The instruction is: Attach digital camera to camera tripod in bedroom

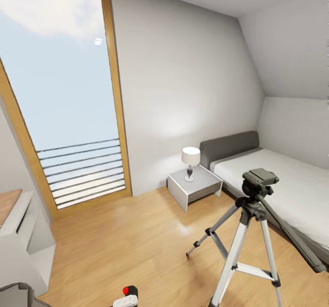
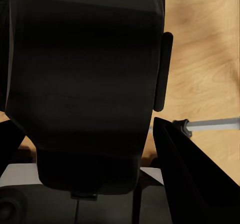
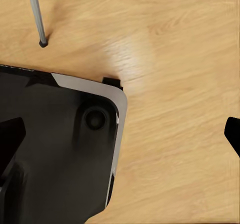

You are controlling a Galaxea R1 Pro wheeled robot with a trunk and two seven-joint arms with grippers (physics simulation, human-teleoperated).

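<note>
The digital camera (image 1: 127,292), black with a red dot on top, peeks in at the lower edge of the head view. In the left wrist view its dark body (image 2: 85,84) sits between the two fingers (image 2: 185,179) of my left gripper (image 2: 85,129), which is shut on it. The camera tripod (image 1: 254,234) stands on the wood floor to the right, its black pan head (image 1: 259,180) bare and its long handle sloping down to the right. One silver leg (image 3: 36,14) shows beyond my right gripper (image 3: 125,129), which is open over the floor with nothing in it.
Behind the tripod lies a low grey-framed bed (image 1: 283,179). A white nightstand (image 1: 194,186) with a lamp (image 1: 190,161) stands left of it. A tall wood-framed window (image 1: 64,97) takes up the left wall, a white desk unit (image 1: 23,234) to the left of it. My black base (image 3: 60,149) is under the right arm.
</note>
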